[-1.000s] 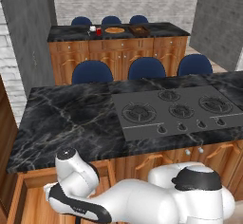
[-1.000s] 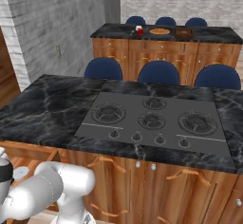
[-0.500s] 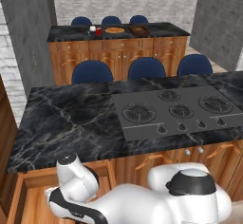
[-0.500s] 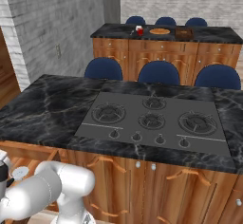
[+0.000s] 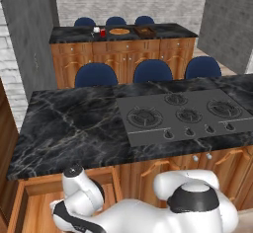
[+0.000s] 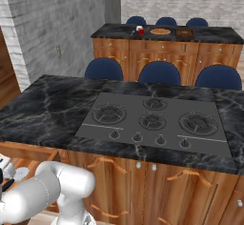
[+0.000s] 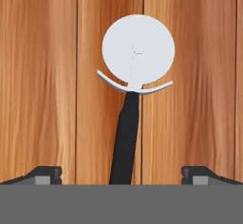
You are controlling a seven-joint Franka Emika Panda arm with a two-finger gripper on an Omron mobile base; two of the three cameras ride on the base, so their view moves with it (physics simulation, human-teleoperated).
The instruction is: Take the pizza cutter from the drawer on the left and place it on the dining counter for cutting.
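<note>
While the base views hold the same framing as a second ago, the white arm has sunk lower at the near left corner of the marble island with the gas cooktop (image 5: 178,116), its wrist now bent down inside the open shallow drawer of reddish-brown wood (image 5: 37,205). That reads as the reach stage of the task: the descent onto the tool is under way, the pick-up not yet made.

On the drawer's wooden floor lies the pizza cutter (image 7: 130,109), a slim utensil with a round pale blade, a curved silver guard and a thin black handle. In the hand view the handle runs down toward the bottom edge, roughly midway between the two dark finger tips.

Spread as wide as it goes, the two-finger gripper (image 7: 122,174) has one tip at each lower corner of the hand view, well apart from the handle on both sides. Nothing is pinched or touched.

Beyond the blue chairs stands the long dining counter with black veined marble top (image 5: 74,33), where the cutter must end up.
</note>
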